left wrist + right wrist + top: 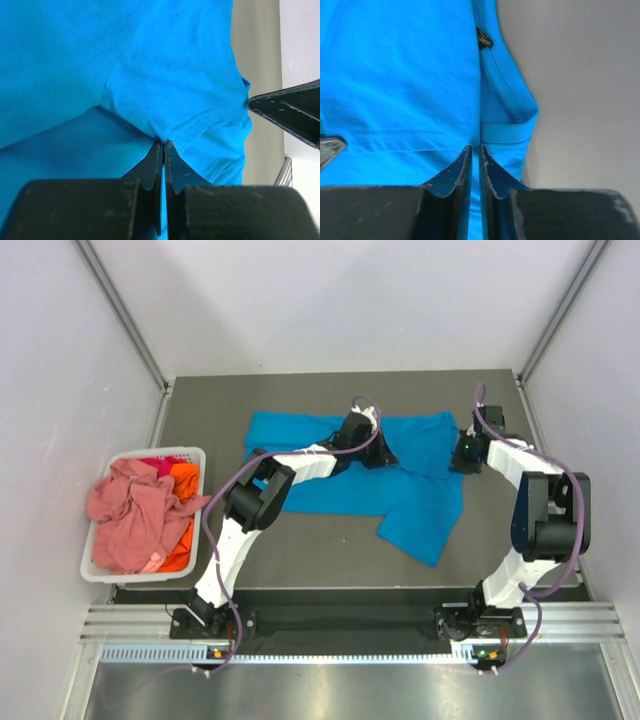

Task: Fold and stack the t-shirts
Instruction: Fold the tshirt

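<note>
While both arms are reaching out over the grey table (300,560), the turquoise t-shirt (330,495) is lying spread flat beneath them, and the two pincers are biting into the same end of it, close beside each other. The left pincer (163,144) is pressing fully shut with a thin fold of blue cloth caught at its tips. Just ahead of those tips a sleeve (175,90) is fanning out, so it seems to be taking the cloth at the corner of the sleeve's hem, a firm spot to lift from. The right pincer (475,147) is showing only a narrow slit, and blue cloth is running through it, so I am taking it as pinching the shirt too. The collar band (507,90) and its small dark label (483,39) are lying straight ahead of it, with bare table off to its right. Two grips along one edge are, I judge, meant to carry that side over in one even fold. Far off to the left pincer's left, the white basket (150,453) is holding the salmon-pink shirt (130,510) and the orange shirt (182,480), bunched and waiting their turn.
</note>
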{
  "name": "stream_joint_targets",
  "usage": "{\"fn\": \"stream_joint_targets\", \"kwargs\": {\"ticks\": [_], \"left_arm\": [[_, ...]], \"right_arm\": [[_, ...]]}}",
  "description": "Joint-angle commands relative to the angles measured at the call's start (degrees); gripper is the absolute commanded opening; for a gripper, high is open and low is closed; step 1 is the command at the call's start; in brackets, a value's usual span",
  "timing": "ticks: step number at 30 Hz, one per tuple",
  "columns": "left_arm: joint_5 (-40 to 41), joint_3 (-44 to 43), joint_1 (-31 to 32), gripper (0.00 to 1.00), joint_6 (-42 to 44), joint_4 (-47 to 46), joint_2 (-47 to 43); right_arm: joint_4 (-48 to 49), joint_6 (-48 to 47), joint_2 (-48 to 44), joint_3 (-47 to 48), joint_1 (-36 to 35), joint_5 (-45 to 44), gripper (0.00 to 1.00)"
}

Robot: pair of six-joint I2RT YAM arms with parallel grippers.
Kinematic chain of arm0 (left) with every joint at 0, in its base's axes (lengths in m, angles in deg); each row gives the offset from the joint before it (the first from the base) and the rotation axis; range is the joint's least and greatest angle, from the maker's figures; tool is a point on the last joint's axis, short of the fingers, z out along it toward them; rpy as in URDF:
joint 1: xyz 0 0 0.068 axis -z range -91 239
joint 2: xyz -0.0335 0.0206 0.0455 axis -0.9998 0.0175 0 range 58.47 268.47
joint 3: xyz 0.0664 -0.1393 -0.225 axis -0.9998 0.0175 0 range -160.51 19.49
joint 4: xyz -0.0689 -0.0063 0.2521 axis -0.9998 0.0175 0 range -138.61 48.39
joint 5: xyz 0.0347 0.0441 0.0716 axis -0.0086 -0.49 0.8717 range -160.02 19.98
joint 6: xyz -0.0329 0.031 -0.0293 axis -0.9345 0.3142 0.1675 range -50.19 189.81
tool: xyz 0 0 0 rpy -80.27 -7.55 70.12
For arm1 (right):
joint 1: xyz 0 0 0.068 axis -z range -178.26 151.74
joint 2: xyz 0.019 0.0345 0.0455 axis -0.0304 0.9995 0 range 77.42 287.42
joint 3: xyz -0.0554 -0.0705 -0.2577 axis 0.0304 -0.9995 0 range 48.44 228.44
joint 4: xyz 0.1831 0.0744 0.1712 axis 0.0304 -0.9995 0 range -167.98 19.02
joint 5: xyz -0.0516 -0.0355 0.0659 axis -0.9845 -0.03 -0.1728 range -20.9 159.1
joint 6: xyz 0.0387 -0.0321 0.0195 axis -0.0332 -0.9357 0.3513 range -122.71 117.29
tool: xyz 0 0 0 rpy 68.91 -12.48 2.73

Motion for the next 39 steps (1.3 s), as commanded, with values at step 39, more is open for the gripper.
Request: {"fn": "stream_joint_targets", "kwargs": {"ticks": [39], "left_arm": [[0.72, -5.88, -0.15, 0.00, 2.78, 6.55, -1.27]], "right_arm": [[5.54, 4.70, -6.42, -3.89, 0.66, 0.25, 0.00]]}}
